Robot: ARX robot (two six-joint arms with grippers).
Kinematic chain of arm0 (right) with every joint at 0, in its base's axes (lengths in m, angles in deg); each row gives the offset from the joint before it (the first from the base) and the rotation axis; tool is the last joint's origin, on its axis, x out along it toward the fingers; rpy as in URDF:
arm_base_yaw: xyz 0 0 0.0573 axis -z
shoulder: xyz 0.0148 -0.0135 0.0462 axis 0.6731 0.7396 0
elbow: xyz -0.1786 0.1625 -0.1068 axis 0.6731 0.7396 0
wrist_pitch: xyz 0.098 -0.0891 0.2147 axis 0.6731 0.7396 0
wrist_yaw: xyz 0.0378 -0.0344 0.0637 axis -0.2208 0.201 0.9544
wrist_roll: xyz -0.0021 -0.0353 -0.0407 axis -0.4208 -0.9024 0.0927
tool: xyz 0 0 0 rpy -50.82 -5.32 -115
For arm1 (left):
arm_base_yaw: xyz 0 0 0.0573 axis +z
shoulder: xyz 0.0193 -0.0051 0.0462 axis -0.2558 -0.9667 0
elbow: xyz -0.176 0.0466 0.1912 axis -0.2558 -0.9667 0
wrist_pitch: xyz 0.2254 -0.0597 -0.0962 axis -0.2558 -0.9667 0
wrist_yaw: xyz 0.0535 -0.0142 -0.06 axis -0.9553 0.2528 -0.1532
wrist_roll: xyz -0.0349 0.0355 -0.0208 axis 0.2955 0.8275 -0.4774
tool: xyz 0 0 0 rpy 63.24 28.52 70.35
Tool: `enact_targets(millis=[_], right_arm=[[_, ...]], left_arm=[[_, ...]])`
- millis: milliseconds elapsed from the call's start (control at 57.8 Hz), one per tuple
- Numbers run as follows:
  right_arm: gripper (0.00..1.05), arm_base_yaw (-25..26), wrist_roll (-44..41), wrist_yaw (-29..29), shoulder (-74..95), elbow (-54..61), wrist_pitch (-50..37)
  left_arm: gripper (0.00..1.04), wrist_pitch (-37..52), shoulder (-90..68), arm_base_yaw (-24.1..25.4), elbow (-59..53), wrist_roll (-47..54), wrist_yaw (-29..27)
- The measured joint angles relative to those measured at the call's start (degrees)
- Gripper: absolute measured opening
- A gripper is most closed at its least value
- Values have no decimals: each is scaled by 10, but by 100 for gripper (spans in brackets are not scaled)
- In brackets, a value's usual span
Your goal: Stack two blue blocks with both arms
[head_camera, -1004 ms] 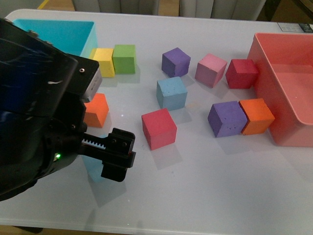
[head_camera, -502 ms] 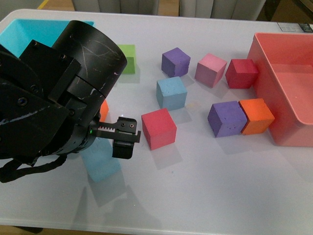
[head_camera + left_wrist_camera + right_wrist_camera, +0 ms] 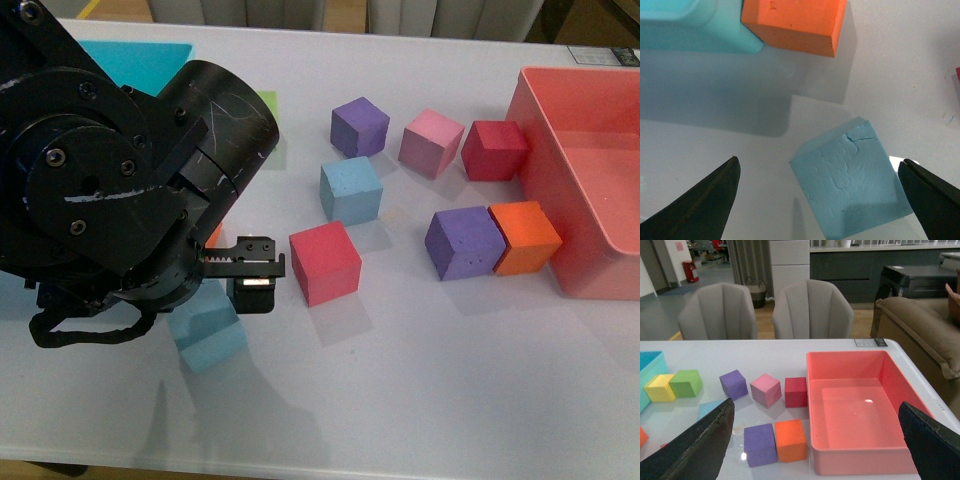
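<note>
- The left arm (image 3: 120, 190) fills the left side of the front view, and its black bulk hangs over the near-left part of the white table (image 3: 420, 380)
- The left gripper (image 3: 820, 161) stands open: its two black fingers (image 3: 705, 200) are spread wide, one on each side of the near blue block (image 3: 852, 182), and neither touches it
- The near blue block lies flat on the table, turned at an angle to the fingers; in the front view it sits close to the front-left edge, partly hidden under the arm, with a red cube (image 3: 324, 262) near it to the right
- An orange cube (image 3: 795, 22) lies beyond this block, just beside a corner of the turquoise bin (image 3: 690, 30)
- The second blue block (image 3: 350, 190) sits near the middle of the table, well apart from the first, farther back than the red cube and nearer than a purple cube (image 3: 359, 126)
- The right gripper (image 3: 816, 404) is also open, its fingers wide apart with nothing between them, and it is raised above the table, facing the pink tray (image 3: 900, 390) on the table's right side
- The left fingers are still a few centimetres above the table
</note>
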Motion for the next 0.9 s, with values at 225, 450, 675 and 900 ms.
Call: enact_targets(millis=[225,450,675,900], right_arm=[[96,0,0,0,0,0,0],[96,0,0,0,0,0,0],[96,0,0,0,0,0,0],[96,0,0,0,0,0,0]], left_arm=[[96,-12,-15,-7,17,-23,12],[96,-14,-37,-11,24,-38,18],[96,-11,-57,-11,34,-43,22],[96,-11,-84,-12,45,-47,34]])
